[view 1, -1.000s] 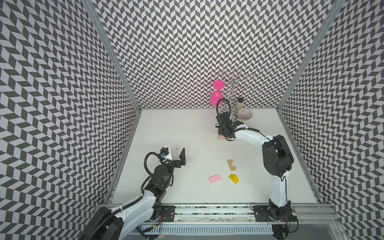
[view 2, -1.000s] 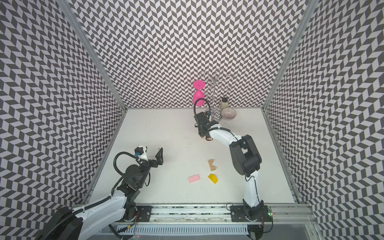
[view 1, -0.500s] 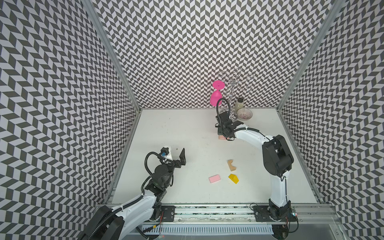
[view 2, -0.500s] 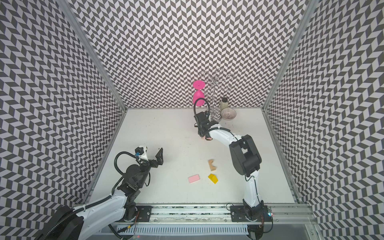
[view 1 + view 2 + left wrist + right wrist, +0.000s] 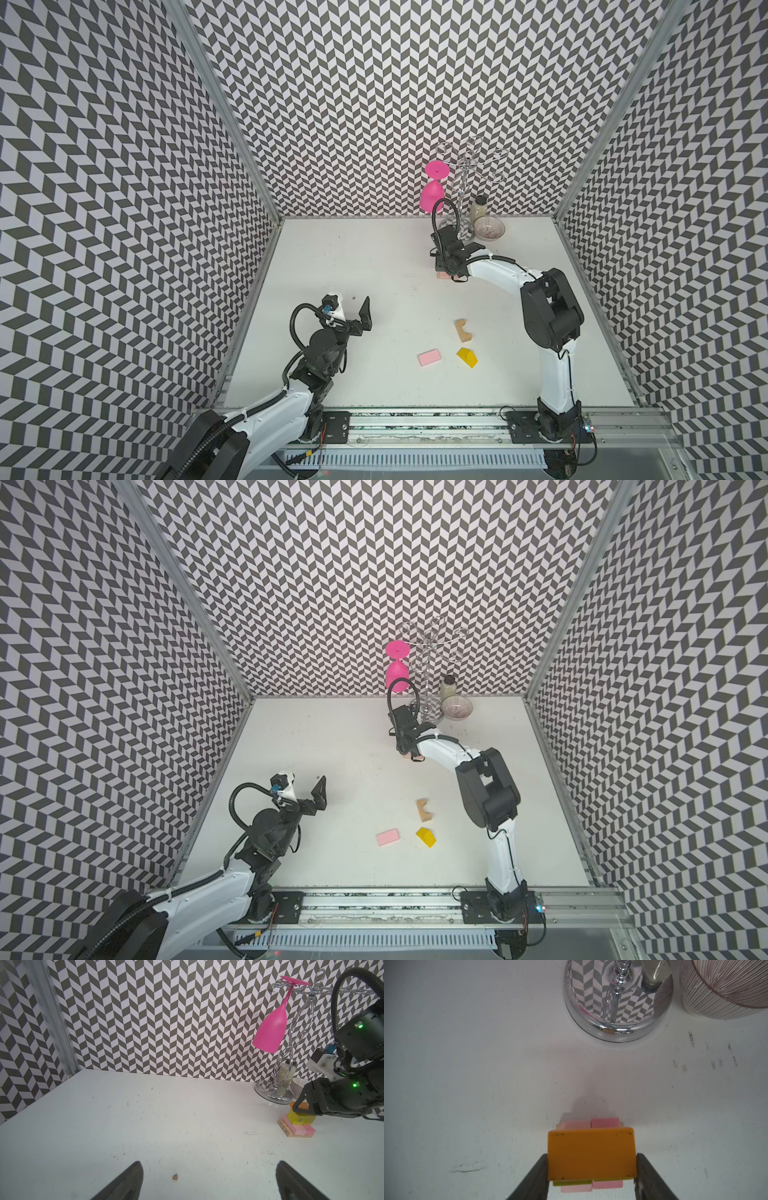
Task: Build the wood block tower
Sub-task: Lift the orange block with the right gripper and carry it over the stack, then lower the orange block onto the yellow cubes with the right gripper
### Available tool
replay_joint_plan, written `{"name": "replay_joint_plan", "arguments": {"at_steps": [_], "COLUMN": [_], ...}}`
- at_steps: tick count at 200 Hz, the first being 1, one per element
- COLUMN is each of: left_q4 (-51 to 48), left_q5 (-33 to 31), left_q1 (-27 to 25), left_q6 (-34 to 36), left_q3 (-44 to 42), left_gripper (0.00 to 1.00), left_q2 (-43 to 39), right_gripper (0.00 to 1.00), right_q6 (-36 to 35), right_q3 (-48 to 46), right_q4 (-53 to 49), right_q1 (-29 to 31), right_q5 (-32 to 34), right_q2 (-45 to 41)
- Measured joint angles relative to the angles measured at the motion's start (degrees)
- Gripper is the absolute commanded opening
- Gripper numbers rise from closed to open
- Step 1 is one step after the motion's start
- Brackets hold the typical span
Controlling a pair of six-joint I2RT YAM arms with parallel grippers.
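Open room: the white table [image 5: 353, 257] is bare across its left and middle. The right back corner is crowded: chrome stand [image 5: 618, 1028], striped bowl [image 5: 724, 991] just beside its base, magenta goblet [image 5: 270, 1030] hanging upside down from the stand.

The tower [image 5: 297, 1126] stands near the stand's base, a strip of bare table between them. Tan bars at the bottom, pink bars across them, yellow cubes above.

Right gripper [image 5: 591, 1159]: jaws partly spread and pinching the orange bar [image 5: 591, 1157] by its two ends, right over the yellow layer. I cannot tell whether the bar's weight is already on the stack.

Right arm reaches far out from its base, forearm low, wrist pointing down at the tower.

Left gripper [image 5: 207, 1180]: jaws spread wide, holding nothing, above bare table near the left wall; arm folded back.

Loose blocks near the front, well apart from the tower: tan arch [image 5: 462, 330], pink bar [image 5: 429, 357], yellow roof piece [image 5: 467, 357].
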Motion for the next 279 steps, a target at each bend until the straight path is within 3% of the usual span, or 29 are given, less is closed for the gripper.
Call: {"name": "replay_joint_plan", "arguments": {"at_steps": [279], "left_q4": [0.0], "left_q5": [0.04], "left_q1": [0.0], "left_q6": [0.0], "left_q3": [0.0], "left_gripper": [1.0], "left_q2": [0.04], "right_gripper": [0.58], "right_q6": [0.0], "right_q3": [-4.09], "right_q4": [1.77], "right_q1": [-0.24], "right_q5": [-1.2], "right_q2": [-2.67]}}
